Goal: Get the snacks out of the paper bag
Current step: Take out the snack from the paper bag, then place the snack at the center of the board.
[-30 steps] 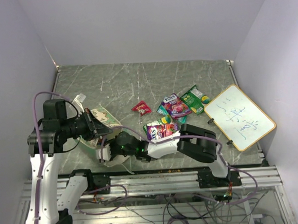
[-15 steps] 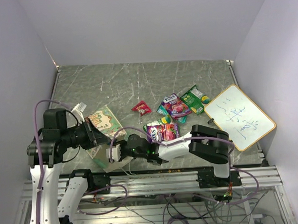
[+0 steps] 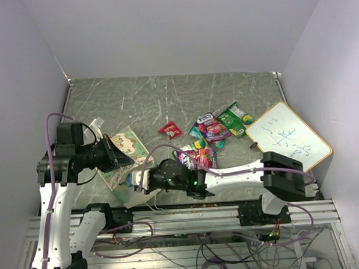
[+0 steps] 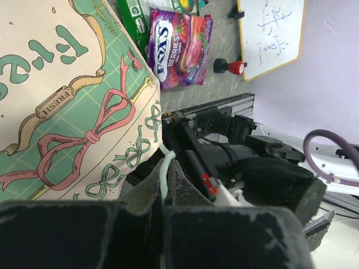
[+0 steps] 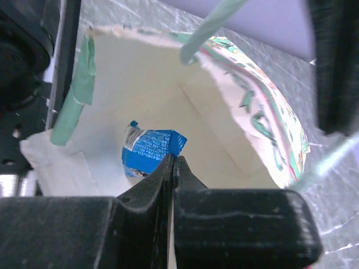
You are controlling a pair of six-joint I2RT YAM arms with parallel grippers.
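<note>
The paper bag (image 3: 126, 150) lies tilted at the near left, its mouth toward the arms. My left gripper (image 3: 111, 152) is shut on its pale string handle (image 4: 164, 175), with the bag's printed side (image 4: 67, 101) just beyond the jaws (image 4: 166, 162). My right gripper (image 3: 140, 180) is at the bag's mouth. In the right wrist view it (image 5: 174, 160) is shut, tips pinching the lower edge of a blue snack packet (image 5: 150, 151) inside the bag (image 5: 168, 95). Red (image 3: 170, 129), purple-pink (image 3: 212, 129), green (image 3: 233, 119) and purple (image 3: 194, 158) packets lie on the table.
A wood-framed whiteboard (image 3: 288, 141) rests at the right edge, with a small red-topped black knob (image 4: 230, 67) beside it. Purple walls enclose the grey table (image 3: 165, 96) on three sides. The metal rail (image 3: 190, 217) runs along the near edge.
My right gripper has shifted a little to the right at the bag's mouth and its arm has stretched out flatter. The left arm dipped and came back, still holding the handle.
</note>
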